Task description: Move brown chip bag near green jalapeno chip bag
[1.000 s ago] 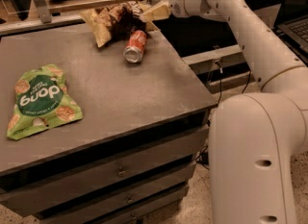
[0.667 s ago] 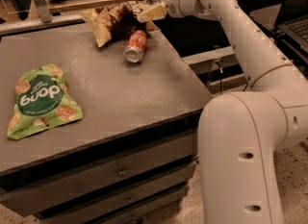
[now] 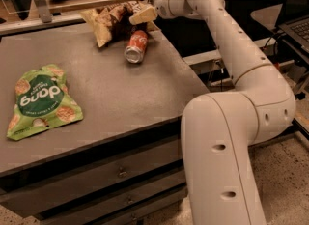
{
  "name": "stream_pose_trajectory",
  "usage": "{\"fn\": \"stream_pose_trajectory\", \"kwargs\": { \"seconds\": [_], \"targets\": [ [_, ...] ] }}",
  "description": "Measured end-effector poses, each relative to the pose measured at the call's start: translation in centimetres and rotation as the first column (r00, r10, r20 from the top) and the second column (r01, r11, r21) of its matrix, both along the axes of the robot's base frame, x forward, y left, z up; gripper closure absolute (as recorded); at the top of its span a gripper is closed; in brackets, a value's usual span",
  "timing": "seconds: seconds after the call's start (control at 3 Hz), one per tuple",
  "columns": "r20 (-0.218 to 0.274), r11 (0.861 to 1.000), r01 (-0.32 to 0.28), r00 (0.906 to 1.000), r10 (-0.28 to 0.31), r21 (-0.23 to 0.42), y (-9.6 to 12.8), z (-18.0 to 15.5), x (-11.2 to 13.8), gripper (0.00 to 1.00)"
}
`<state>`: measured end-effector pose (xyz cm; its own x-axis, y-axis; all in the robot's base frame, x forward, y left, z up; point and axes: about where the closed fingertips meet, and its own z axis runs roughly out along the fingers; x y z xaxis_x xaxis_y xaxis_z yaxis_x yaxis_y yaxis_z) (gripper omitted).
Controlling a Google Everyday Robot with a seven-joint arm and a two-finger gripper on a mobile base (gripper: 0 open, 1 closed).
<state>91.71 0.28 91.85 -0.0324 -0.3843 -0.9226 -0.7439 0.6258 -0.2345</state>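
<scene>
Gripper point(image 3: 143, 15) is up at the far edge of the table point(image 3: 120, 91), right against the right end of the brown chip bag point(image 3: 107, 20), and honestly it hasn't got hold of it. The bag sits crumpled at the back, with a red soda can point(image 3: 136, 46) lying on its side just in front. We see the green jalapeno chip bag point(image 3: 41, 101) flat near the front left, well apart from both.
</scene>
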Motion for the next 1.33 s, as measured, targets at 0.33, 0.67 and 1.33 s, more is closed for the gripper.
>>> {"fn": "stream_pose_trajectory", "kwargs": {
  "seconds": [0.33, 0.67, 1.33],
  "targets": [
    [-0.011, 1.0, -0.002, 0.9999, 0.002, -0.008, 0.7, -1.0, 0.7, 0.0],
    [-0.018, 1.0, -0.007, 0.9998, 0.007, -0.014, 1.2, -1.6, 1.1, 0.01],
    [-0.032, 0.998, -0.059, 0.9978, 0.058, -0.018, 2.7, -2.5, 0.9, 0.53]
  ]
}}
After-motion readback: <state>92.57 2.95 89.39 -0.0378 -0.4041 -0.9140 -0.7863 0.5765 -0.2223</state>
